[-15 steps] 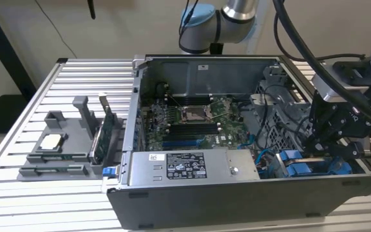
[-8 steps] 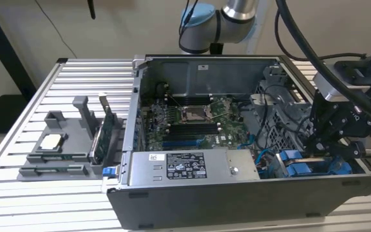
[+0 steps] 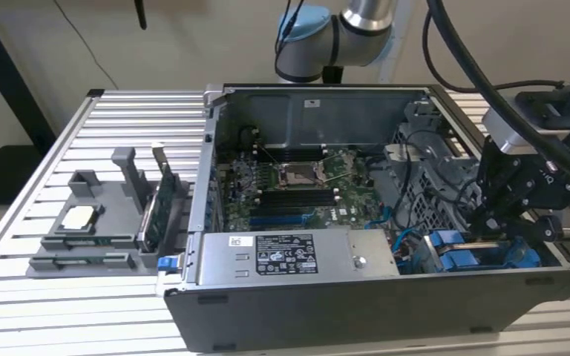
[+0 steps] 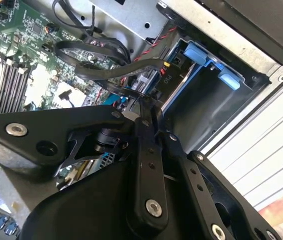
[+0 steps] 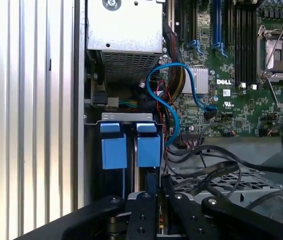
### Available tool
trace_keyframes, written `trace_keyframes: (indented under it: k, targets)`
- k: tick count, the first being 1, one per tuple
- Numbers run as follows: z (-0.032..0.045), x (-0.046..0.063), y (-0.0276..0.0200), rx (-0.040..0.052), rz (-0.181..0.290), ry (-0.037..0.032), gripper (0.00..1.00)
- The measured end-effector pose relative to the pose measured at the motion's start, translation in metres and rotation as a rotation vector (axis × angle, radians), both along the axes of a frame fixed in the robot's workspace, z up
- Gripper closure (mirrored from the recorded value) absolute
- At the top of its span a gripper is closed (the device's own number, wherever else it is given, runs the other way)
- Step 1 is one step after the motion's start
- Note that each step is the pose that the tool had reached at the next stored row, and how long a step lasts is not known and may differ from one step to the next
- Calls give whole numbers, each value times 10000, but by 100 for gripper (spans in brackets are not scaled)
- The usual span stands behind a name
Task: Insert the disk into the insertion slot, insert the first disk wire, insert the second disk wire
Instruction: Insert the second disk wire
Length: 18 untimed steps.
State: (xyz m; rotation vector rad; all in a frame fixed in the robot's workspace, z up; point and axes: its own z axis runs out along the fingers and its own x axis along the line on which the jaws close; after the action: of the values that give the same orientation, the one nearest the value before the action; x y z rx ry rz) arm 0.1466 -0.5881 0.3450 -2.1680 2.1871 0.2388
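The open computer case [image 3: 364, 222] fills the exterior view's centre on the slatted desk [image 3: 27, 311]. At lower right the disk [image 3: 483, 256] sits in the insertion slot [image 3: 418, 259]. The pincer [image 3: 478, 230], closed on a black wire [image 4: 101, 72], suggests wire insertion, which calls for aligning the plug squarely.

Small-print label [image 3: 287, 256] on power-supply box [image 3: 359, 261], motherboard logo [image 5: 224, 81]
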Motion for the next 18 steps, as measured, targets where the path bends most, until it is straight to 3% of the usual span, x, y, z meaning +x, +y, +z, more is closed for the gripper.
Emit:
trace_keyframes:
  k: [18]
  targets:
    - [-26,41,2,-1,6,-11,84]
